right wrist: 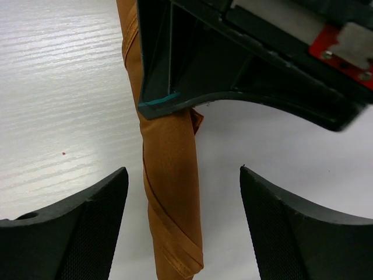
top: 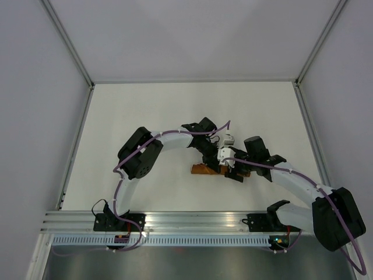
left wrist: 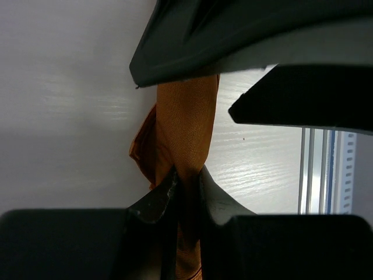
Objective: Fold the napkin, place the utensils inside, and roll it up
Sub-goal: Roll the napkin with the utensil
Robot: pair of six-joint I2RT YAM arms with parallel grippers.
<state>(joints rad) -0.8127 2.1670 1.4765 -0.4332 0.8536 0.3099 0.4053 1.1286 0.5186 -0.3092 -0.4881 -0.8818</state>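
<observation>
The napkin (top: 202,170) is a tight rust-orange roll lying on the white table. In the left wrist view the roll (left wrist: 182,125) runs between my left gripper (left wrist: 187,175) fingers, which are shut on it. In the right wrist view the roll (right wrist: 170,192) lies between the wide-apart fingers of my right gripper (right wrist: 183,172), which is open and touches nothing; the roll's free end is near the bottom of that view. From above, my left gripper (top: 214,164) and right gripper (top: 234,173) meet over the roll's right part. The knife is hidden.
The white table (top: 145,116) is walled on three sides. An aluminium rail (top: 192,220) with both arm bases runs along the near edge. My left gripper body (right wrist: 250,52) hangs close above the roll, just ahead of my right fingers.
</observation>
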